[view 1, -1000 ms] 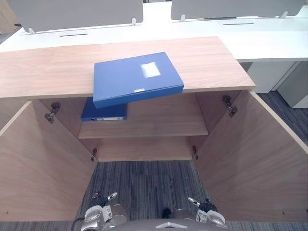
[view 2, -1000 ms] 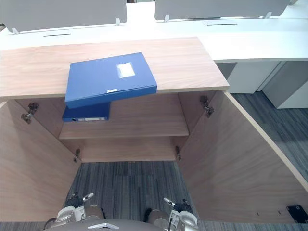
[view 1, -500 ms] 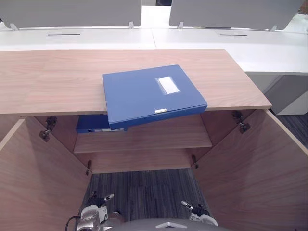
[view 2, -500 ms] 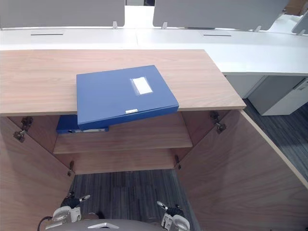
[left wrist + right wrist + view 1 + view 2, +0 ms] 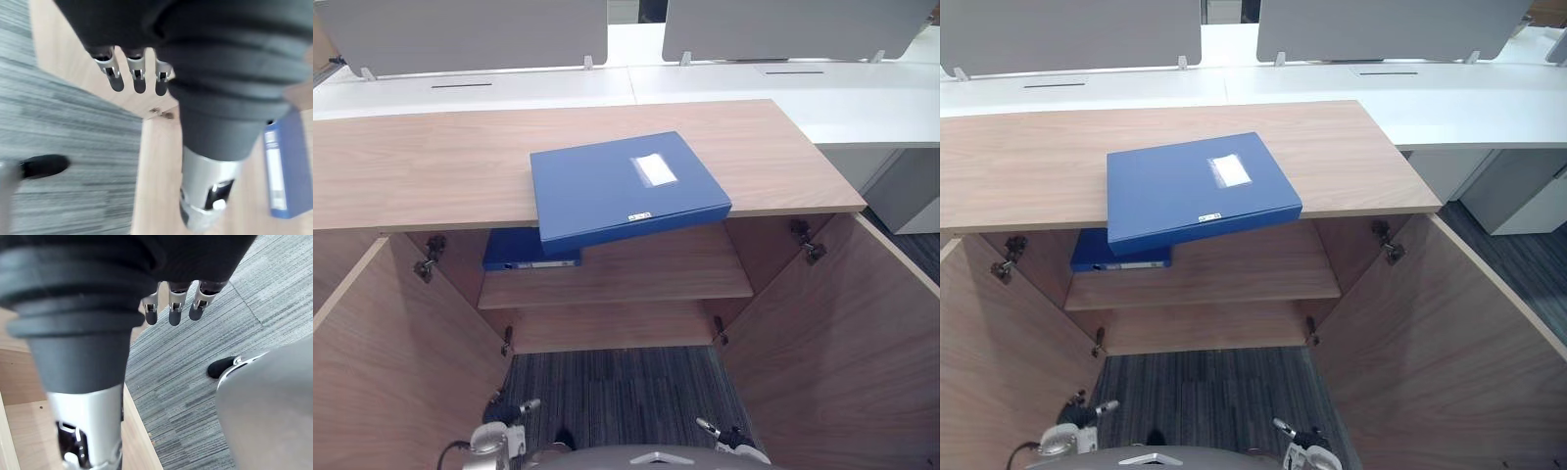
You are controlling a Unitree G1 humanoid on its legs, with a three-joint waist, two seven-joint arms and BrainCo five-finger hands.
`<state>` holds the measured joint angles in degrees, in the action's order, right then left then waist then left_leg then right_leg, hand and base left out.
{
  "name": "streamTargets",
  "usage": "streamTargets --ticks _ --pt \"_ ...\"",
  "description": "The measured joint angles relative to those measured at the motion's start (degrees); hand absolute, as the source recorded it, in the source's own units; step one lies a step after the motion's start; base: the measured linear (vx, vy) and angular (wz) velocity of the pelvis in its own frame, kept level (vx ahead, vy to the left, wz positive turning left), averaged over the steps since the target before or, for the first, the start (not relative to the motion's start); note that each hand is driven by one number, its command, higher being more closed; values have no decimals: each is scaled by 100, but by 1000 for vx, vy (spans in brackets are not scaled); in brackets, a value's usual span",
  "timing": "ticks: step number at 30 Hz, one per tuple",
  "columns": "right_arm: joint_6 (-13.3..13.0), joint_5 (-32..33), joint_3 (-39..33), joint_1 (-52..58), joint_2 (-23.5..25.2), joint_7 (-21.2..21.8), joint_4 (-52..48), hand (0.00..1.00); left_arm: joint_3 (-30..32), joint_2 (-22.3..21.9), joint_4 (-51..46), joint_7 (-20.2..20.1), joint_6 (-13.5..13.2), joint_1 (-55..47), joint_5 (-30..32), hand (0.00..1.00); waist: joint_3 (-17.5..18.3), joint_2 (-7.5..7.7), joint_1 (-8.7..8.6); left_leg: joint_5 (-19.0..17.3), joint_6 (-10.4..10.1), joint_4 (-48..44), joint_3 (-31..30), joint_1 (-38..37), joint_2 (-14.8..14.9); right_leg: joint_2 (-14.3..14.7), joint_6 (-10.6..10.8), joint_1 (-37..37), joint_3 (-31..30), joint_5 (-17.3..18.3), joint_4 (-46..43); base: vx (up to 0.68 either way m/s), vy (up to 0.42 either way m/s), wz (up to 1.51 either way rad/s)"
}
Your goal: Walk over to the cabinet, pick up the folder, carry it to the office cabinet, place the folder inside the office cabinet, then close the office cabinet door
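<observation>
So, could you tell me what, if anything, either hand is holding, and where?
Nothing: the left hand and right hand hang open; the blue folder lies untouched on the cabinet top.

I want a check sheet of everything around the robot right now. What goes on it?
Surface: wooden cabinet top, mostly bare.
Job's things: blue folder lies flat and skewed on the top, its near edge overhanging the front. The cabinet's left door and right door both stand open.
Clutter: a second blue folder lies on the upper shelf inside, at its left end.
Hands: left hand and right hand hang low near the floor, fingers relaxed, holding nothing.
Cables: a black cable loops at the robot's left arm.
Surroundings: white desks with grey divider screens behind the cabinet; grey striped carpet in front.
</observation>
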<state>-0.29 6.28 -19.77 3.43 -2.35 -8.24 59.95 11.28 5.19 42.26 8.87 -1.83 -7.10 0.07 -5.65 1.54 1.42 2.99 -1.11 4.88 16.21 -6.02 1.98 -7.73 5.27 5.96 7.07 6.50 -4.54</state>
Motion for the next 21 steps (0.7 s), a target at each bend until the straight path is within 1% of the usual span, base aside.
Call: streamTargets --ticks 1,3,4,5,6,8,13,18,21 --pt "-4 0 94 10 -19 -6 -17 0 -50 71 -572 75 -72 -100 0 0 2 3 0 -2 4 0 -21 3 -19 -11 0 6 -1 0 8 12 24 6" --pt "-44 -1 160 32 -33 -9 -61 0 -62 125 -1242 144 -174 -188 17 0 1 -2 6 -5 13 0 -42 3 -43 -25 0 15 0 0 25 9 10 2" --pt "-88 -1 161 35 -32 -11 -61 0 -75 154 -1632 224 -243 -240 31 0 1 -11 19 -6 18 -1 -52 3 -52 -31 -1 19 -2 0 38 51 24 -1" --pt "-115 -2 164 39 -32 -19 -61 0 -72 180 -2228 346 -350 -343 116 0 8 -25 25 -7 20 -27 -76 1 -61 -33 -6 31 -6 -5 69 59 20 -2" --pt "-118 -5 164 45 -32 -35 -61 0 -74 185 -2441 371 -398 -374 156 0 11 -31 28 -7 20 -31 -99 -3 -63 -33 -10 44 -4 -11 87 72 5 2" --pt "-127 -4 178 63 -48 -56 -62 0 -139 208 -3184 527 -464 -454 354 0 16 -56 32 -7 20 -31 -239 -42 -67 -23 24 155 22 -73 181 55 -14 4" --pt "-141 -18 392 63 -55 -54 -66 0 -327 382 -4282 750 -626 -538 1040 0 21 -118 25 -8 18 4 -383 -120 -32 14 -1 295 68 -94 235 14 -30 2" --pt "-151 -187 423 60 -66 -54 -64 0 -475 408 -4894 799 -759 -550 1153 0 18 -130 28 -32 -14 10 -402 -258 -15 23 -78 434 93 -46 232 -25 -13 1" --pt "-177 -205 599 41 -102 -53 -65 0 -543 443 -5300 814 -847 -548 1141 0 17 -123 16 -33 -13 10 -402 -272 -7 26 -78 425 73 -46 231 -53 -1 -2"
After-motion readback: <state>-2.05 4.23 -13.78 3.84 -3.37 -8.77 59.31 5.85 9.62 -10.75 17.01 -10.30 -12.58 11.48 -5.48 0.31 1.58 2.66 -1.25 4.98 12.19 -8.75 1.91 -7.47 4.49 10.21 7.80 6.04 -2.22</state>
